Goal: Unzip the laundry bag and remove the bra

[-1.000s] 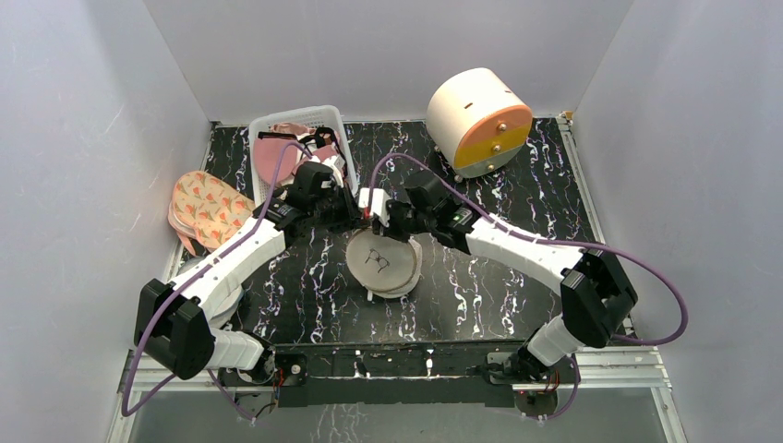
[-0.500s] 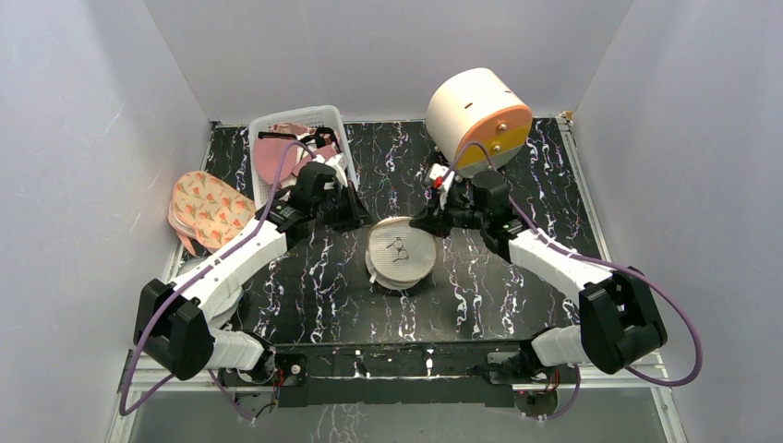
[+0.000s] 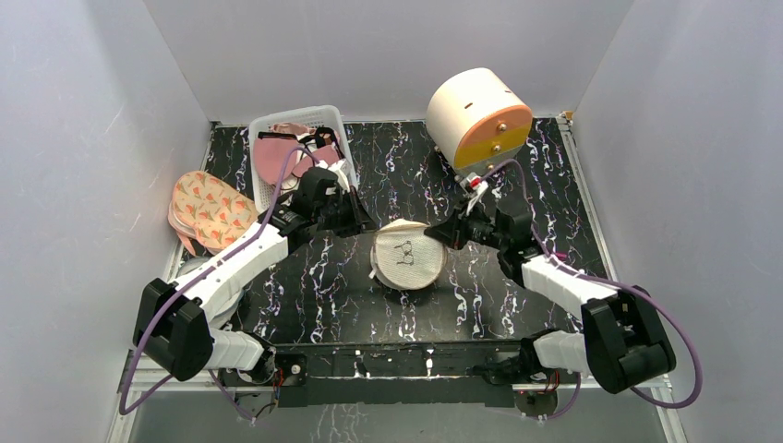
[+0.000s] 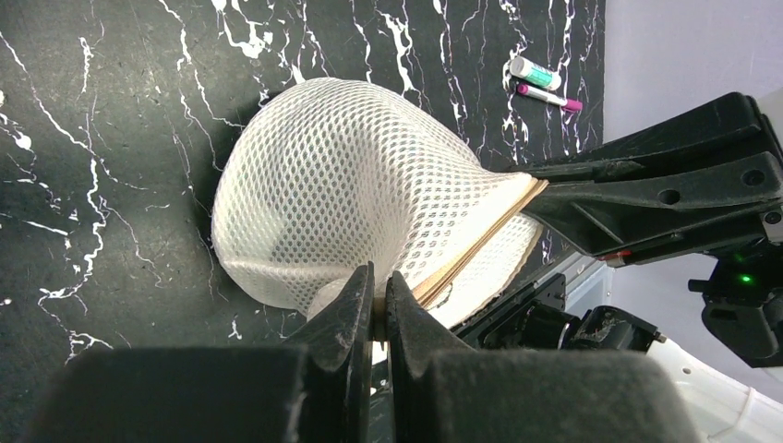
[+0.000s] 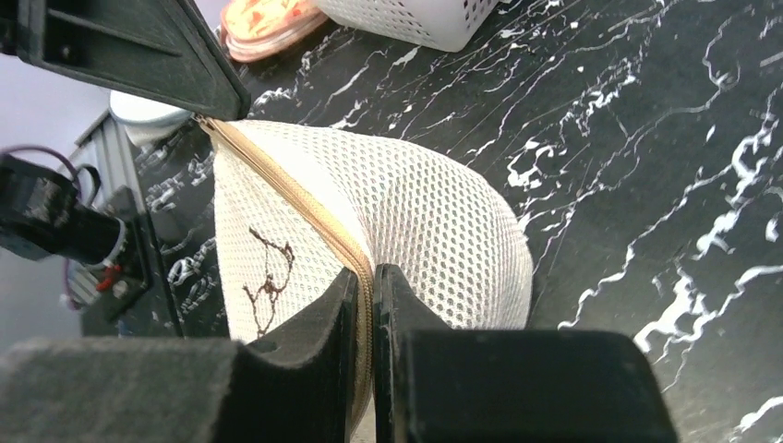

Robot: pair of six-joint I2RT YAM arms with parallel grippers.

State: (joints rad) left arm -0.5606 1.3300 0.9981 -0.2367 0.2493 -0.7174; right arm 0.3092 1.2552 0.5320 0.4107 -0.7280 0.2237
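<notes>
The left jaws were closed on the bag (image 4: 351, 185), pinching its rim at the near edge of the dome. The right jaws were clamped on it too, biting the zip (image 5: 305, 208) seam on the opposite side. Between the two grips the tan zip ran taut and straight, and it looked unzipped along that stretch.

The bag was a round, domed pouch of white honeycomb mesh. Its flat face bore a small dark line drawing of a bra. What lay inside could not be made out through the mesh.

It sat between the two sets of jaws near the middle of the table (image 3: 572, 175), tipped so the flat face turned up toward the top camera. Whether its underside touched the table could not be told.

The table was black with white marble veins. A white basket (image 3: 295, 115) of pink garments (image 3: 275, 157) stood at the far left, with floral cups (image 3: 208, 208) beside it at the table's left edge. A cream drum (image 3: 475, 115) with an orange face stood at the far right, and two small tubes (image 4: 545, 83) lay on the table. Plain pale walls (image 3: 369, 55) closed in three sides.
</notes>
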